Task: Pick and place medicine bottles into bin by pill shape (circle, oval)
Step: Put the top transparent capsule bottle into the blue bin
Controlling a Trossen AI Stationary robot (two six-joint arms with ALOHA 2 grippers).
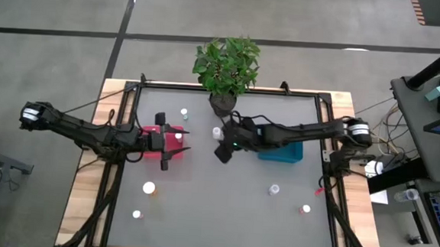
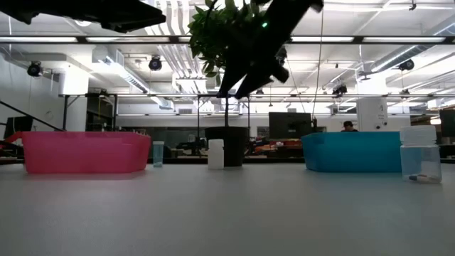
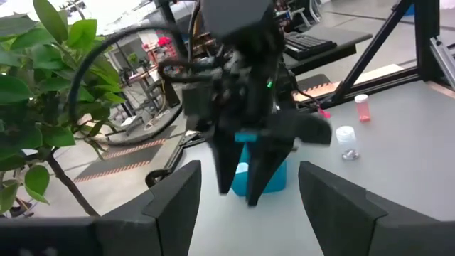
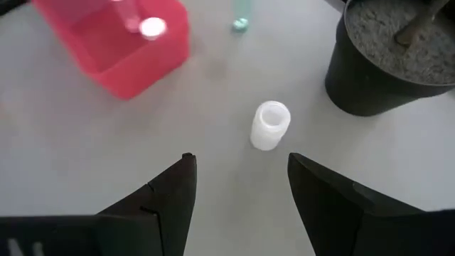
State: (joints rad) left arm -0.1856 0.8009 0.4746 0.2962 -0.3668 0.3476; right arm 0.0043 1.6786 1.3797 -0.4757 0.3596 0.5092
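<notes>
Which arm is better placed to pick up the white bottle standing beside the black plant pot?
The right arm. Its open end effector hangs directly above the small white-capped bottle by the black plant pot. The left end effector is open over the red rectangular bin, farther off.

Nine medicine bottles (image 1: 149, 187), a red bin (image 1: 171, 145), a teal bin (image 1: 287, 151), one potted plant (image 1: 226, 66).

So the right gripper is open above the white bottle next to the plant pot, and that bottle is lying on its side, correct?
Not quite. The white bottle stands upright, as the low view shows. The rest holds: the right gripper is open above it, beside the plant pot.
</notes>
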